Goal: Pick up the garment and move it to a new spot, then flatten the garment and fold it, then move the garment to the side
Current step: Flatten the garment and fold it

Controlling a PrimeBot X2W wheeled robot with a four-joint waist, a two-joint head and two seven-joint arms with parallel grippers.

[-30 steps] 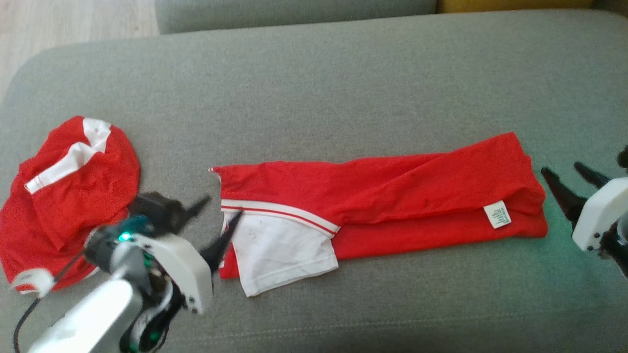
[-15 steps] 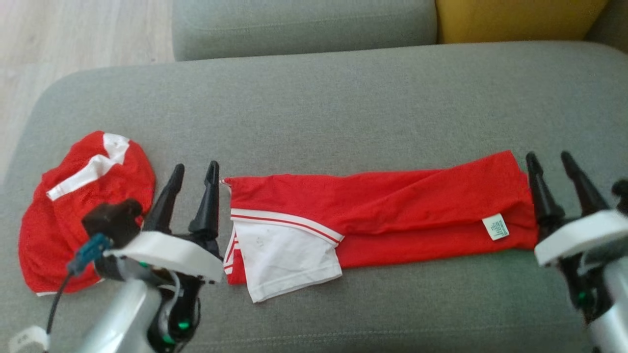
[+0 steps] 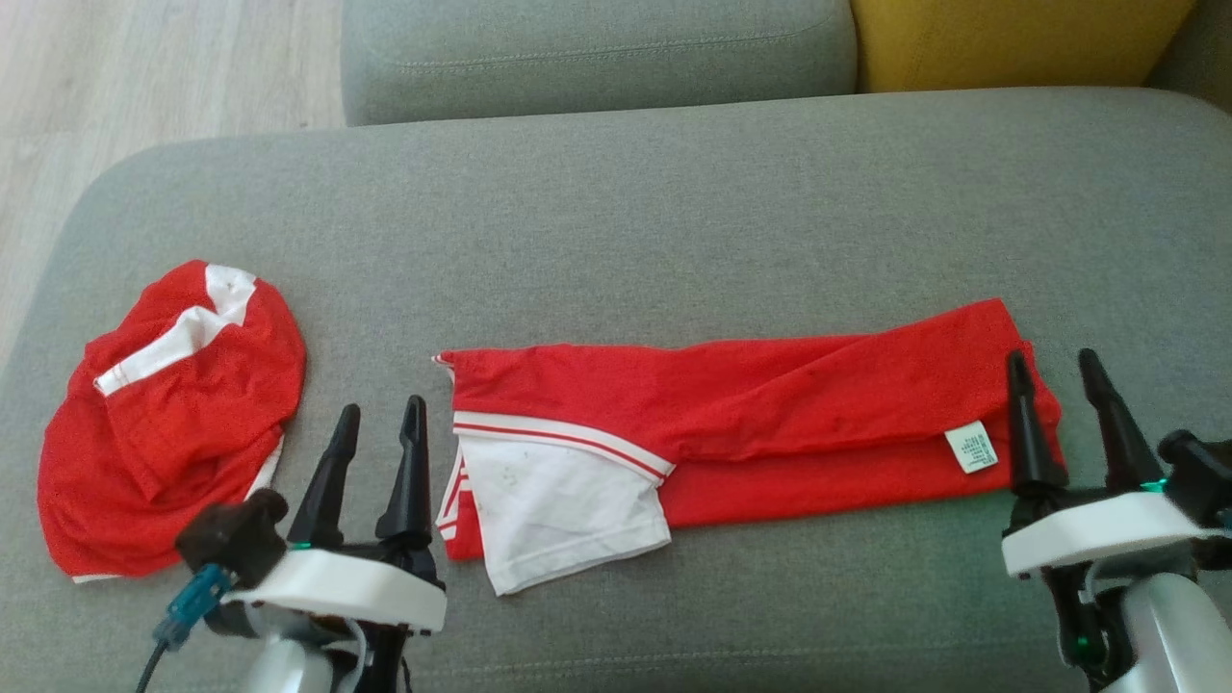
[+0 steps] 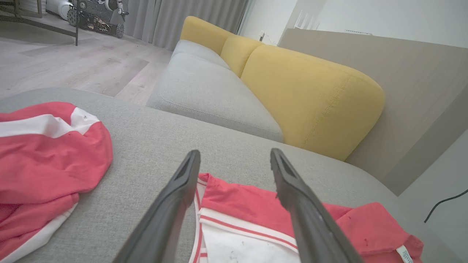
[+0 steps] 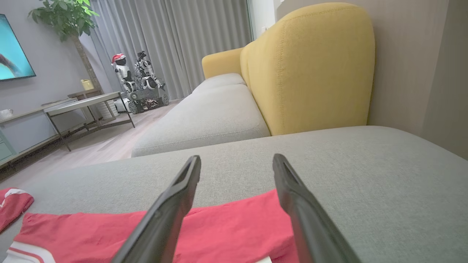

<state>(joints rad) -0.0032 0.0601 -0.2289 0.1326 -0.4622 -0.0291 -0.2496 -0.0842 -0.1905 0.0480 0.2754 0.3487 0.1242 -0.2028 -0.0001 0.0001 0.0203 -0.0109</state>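
Brackets the long garment (image 3: 770, 423) end to end: left gripper (image 3: 383, 406) just beside its white-sleeve end, right gripper (image 3: 1049, 356) at its labelled end, both spread wide, holding nothing.

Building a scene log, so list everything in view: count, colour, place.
seat cushion: one, grey, nearest the robot
folded garment: one, red with a white sleeve, lying long across the seat cushion's middle
crumpled garment: one, red and white, seat cushion's left end
care label: one, white, folded garment's right end
sofa seat: one, grey, behind the seat cushion
back cushions: several, yellow, along the sofa
floor: pale wood, left of the sofa
curtains: grey, far wall
table: one, grey top, on the floor
left gripper: one, dark fingers, open, beside the folded garment's left end
right gripper: one, dark fingers, open, at its right end
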